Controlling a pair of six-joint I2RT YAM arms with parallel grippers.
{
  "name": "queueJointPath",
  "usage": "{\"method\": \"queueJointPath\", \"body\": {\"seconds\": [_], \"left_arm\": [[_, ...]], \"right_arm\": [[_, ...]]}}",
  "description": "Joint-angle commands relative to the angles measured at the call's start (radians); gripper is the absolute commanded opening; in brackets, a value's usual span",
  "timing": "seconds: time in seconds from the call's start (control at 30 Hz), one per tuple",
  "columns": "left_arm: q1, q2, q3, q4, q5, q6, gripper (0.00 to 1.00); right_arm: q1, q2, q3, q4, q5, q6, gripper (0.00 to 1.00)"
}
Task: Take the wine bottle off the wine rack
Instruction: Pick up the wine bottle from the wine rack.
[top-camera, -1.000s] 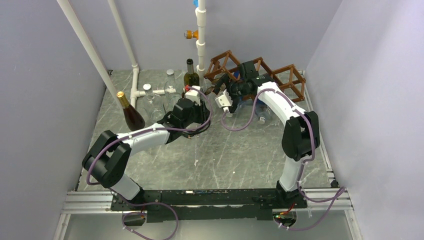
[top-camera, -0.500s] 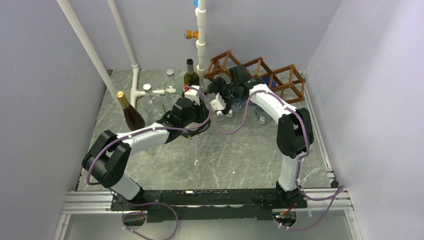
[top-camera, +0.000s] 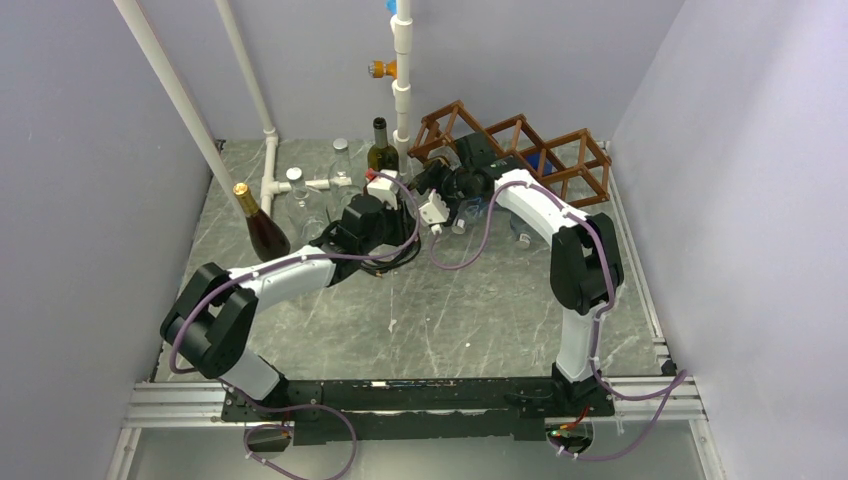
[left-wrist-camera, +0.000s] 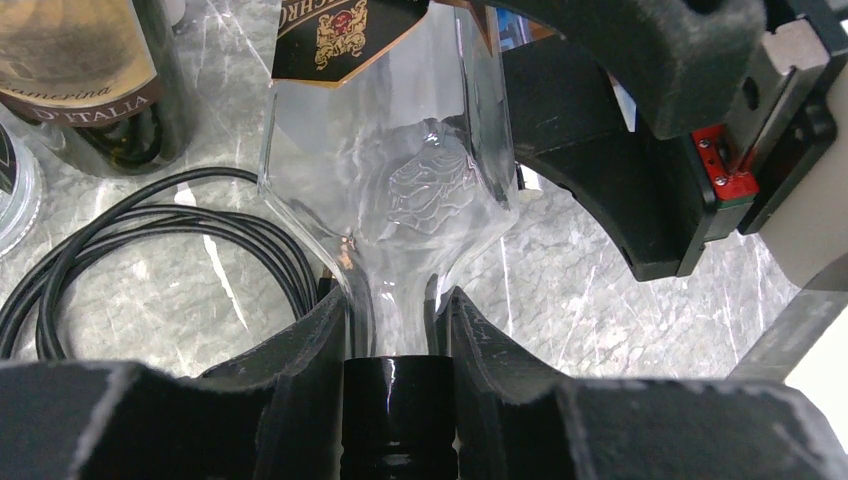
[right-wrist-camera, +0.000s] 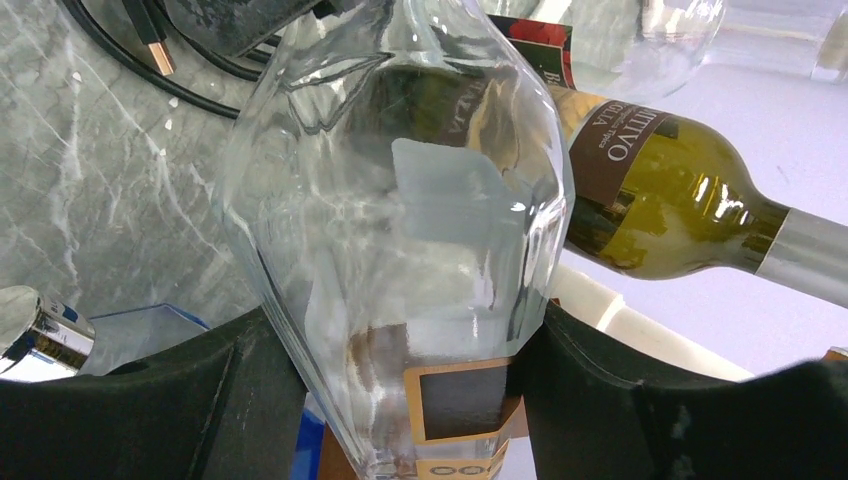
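Item: clear wine bottle (left-wrist-camera: 400, 170), held between two arms. Left gripper (left-wrist-camera: 398, 308): clamped on the neck just above the dark cap, the body stretching away ahead of its fingers over the marble table (left-wrist-camera: 600, 260). Right gripper (right-wrist-camera: 395, 345): a second ago it stood wide open over the wine rack (top-camera: 560, 140); it has since sunk a little and narrowed its jaws. Its pads now lie against both flanks of the glass body, the gold-edged label just below them. Beyond its fingers: a green bottle (right-wrist-camera: 650, 190), standing apart. Below the left gripper: a looped black cable (left-wrist-camera: 150, 250). Position of item: between the two grippers, beside the rack's near end and seemingly out of its cells, though the overhead view leaves this unclear. Assessment: a two-handed hold is forming, neck and body, which should steady the bottle for carrying it away.
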Motion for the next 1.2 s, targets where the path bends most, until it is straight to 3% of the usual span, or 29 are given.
{"method": "queueJointPath", "body": {"seconds": [0.0, 0.5, 0.57, 0.9, 1.17], "left_arm": [[-0.021, -0.100, 0.029, 0.101, 0.112, 0.000, 0.00], [-0.021, -0.277, 0.005, -0.062, 0.077, 0.027, 0.00], [-0.021, -0.304, -0.005, -0.085, 0.067, 0.027, 0.00], [-0.021, -0.410, -0.003, -0.195, 0.073, 0.026, 0.00], [-0.022, -0.480, 0.035, -0.344, 0.136, -0.023, 0.00]], "right_arm": [[0.017, -0.021, 0.044, -0.012, -0.011, -0.019, 0.38], [0.109, -0.102, 0.032, -0.053, 0.020, 0.057, 0.18], [0.122, -0.117, 0.020, -0.042, 0.029, 0.070, 0.01], [0.192, -0.170, 0.009, -0.112, 0.051, 0.134, 0.00], [0.284, -0.236, -0.016, -0.226, 0.057, 0.275, 0.00]]}}
